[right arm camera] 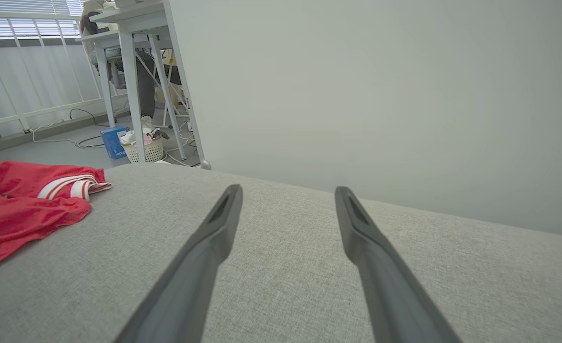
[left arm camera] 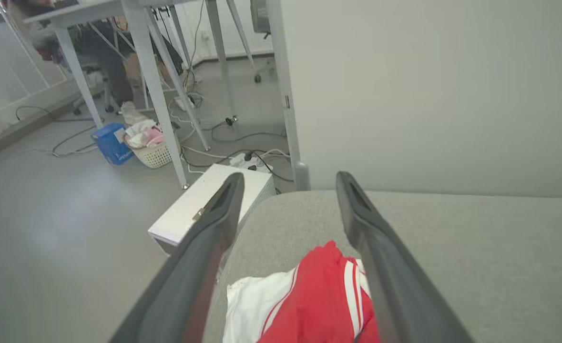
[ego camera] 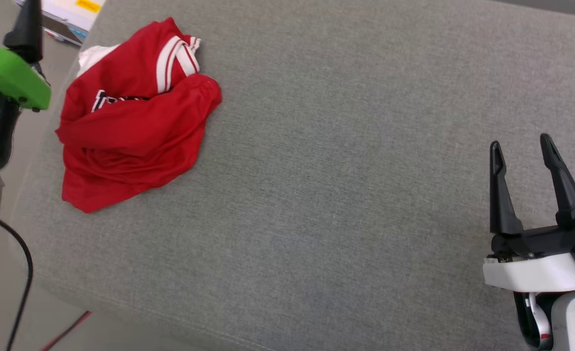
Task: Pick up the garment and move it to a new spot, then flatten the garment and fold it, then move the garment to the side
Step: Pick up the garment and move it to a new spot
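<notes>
Left pincer (left arm camera: 290,177) spread, near crumpled garment (left arm camera: 319,295)

No complete text can be read. The garment (ego camera: 131,122), crumpled at the far left of the grey surface (ego camera: 341,170), carries black white-outlined characters (ego camera: 108,101) on its red fabric. Folds cover most of each stroke, so no letter or number can be identified. A yellow label (ego camera: 88,5) on the white item (ego camera: 65,9) beyond the far left corner bears dark print too small to read. The blue box (left arm camera: 110,143) on the floor shows pale markings, blurred and illegible.
</notes>
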